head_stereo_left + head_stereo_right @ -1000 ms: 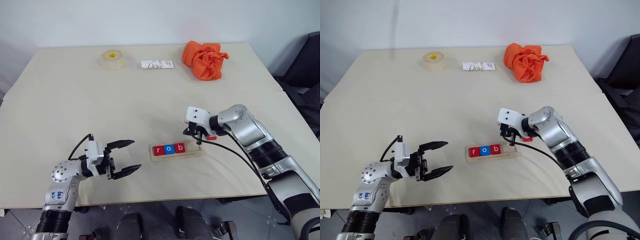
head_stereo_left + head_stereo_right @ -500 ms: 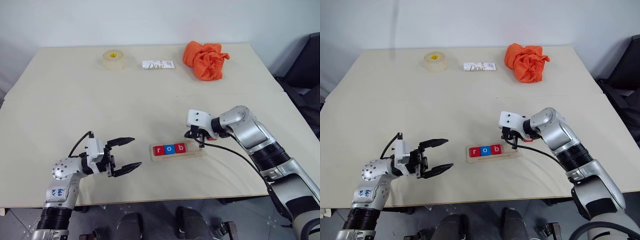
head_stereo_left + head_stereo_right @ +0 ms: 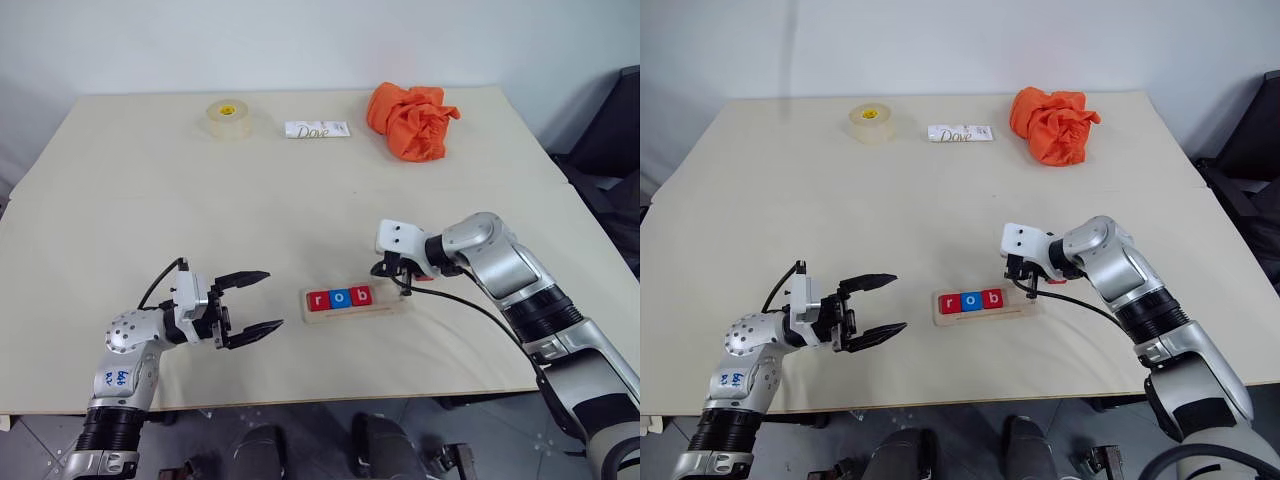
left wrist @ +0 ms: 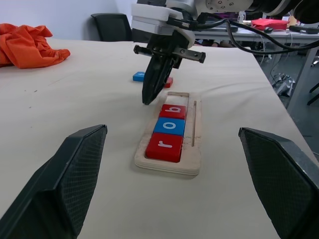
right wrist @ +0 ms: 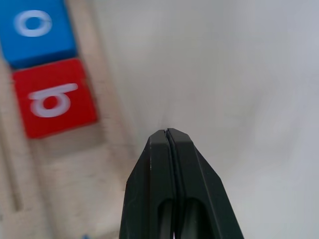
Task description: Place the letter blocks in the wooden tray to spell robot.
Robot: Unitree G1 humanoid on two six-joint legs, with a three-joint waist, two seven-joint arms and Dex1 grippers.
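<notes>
Clearly the right gripper [image 4: 147, 98] is the nearer one: two loose blocks lie just behind its pressed-together, empty jaws.
Its tip hangs by the wooden tray [image 3: 392, 304]'s free end, beside the b; a blue block [image 4: 139, 76] and a red block [image 4: 168, 82] wait beyond. Tray's length runs from these jaws toward the left gripper [image 3: 255, 304], spread wide and well apart.

Three letter blocks [image 3: 338, 297] sit side by side in the wooden tray [image 3: 388, 304], filling its left part. Two more blocks [image 4: 149, 78] lie on the table [image 3: 300, 200] just behind the tray's right end. Tape roll [image 3: 226, 117], wrapper [image 3: 316, 129] and cloth [image 3: 410, 119] line the far edge.
</notes>
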